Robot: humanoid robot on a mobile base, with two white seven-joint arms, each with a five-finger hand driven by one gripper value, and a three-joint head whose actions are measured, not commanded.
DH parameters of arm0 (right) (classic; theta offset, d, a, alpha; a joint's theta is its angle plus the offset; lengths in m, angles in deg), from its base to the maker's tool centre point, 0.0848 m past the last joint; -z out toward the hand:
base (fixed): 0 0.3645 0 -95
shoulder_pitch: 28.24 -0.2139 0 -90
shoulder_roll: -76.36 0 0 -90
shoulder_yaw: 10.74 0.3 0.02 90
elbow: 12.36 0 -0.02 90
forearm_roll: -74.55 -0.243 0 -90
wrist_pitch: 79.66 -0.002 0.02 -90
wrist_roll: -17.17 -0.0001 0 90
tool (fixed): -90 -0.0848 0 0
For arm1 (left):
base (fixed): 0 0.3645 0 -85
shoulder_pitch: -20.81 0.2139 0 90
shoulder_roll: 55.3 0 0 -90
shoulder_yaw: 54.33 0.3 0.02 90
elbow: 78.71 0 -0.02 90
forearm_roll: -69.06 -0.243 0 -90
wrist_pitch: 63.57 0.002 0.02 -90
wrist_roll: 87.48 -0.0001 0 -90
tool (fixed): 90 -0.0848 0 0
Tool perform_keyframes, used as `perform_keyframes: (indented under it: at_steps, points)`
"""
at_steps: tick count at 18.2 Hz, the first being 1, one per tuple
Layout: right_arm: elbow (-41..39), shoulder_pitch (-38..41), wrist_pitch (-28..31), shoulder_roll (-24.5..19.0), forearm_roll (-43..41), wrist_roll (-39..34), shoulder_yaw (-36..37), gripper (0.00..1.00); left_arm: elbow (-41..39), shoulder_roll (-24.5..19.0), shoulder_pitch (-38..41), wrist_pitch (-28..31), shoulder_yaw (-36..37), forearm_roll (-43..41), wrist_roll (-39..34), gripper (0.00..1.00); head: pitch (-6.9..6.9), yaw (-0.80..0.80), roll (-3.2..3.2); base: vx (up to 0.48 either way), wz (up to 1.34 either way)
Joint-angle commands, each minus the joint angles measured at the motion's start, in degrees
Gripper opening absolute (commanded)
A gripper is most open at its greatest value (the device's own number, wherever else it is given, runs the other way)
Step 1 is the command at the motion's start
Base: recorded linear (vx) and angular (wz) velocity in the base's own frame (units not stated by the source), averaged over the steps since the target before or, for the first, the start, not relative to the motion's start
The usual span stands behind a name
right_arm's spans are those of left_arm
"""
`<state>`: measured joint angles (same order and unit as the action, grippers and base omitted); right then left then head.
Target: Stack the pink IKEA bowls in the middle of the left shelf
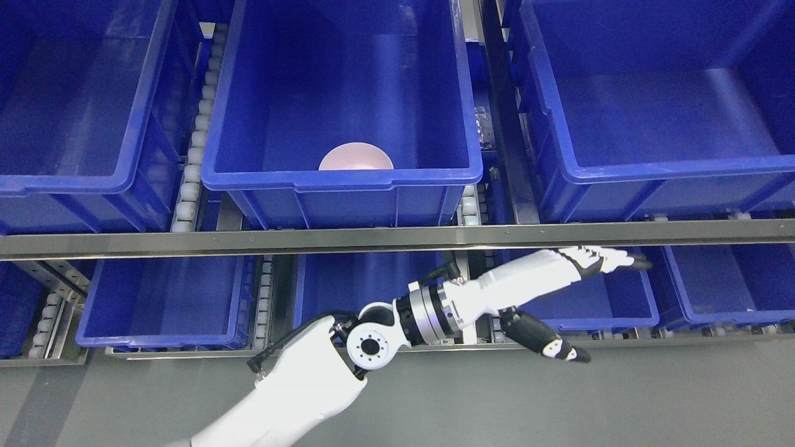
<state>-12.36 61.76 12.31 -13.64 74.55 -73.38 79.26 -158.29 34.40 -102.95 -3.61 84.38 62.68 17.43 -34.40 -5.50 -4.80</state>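
The left robot hand [559, 292] is reaching out low across the front of the lower shelf level, its arm coming in from the bottom of the picture left of the middle. Its fingers [612, 257] are lying stretched out and apart, the thumb [549, 341] hanging away below them, and they are holding nothing. No right arm is showing.

The one pink bowl [356, 156] in view is sitting above the robot hand and to its left, inside the middle blue bin [341, 177] on the upper shelf level, pressed close to the bin's near wall, which is hiding its lower part. It looks to be lying dome-up, mouth turned downward, though the hidden rim is making that uncertain. Being round, it is offering no long axis; its axis of symmetry is running roughly vertical.

The step in hand seems to be a reach, with the robot hand well apart from the bowl and separated from it by the steel shelf rail [397, 239]. To do it well, the robot hand should be drawing clear of the rail before rising, then coming over the bin's near wall rather than through it. If the bowl really is inverted, a grasp at the rim is going to need the fingers sliding under the edge, so keeping them spread until contact looks wise.
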Motion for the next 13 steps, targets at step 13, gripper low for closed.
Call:
perform_keyframes:
  at_steps: [13]
  points:
    - [-1.93, 1.67, -0.04, 1.00, 0.00, 0.20, 0.62, 1.00, -7.35, -0.70, 38.60, -11.27, -35.67, 5.67, -2.58, 1.00, -0.02, 0.00, 0.00, 0.000, 0.00]
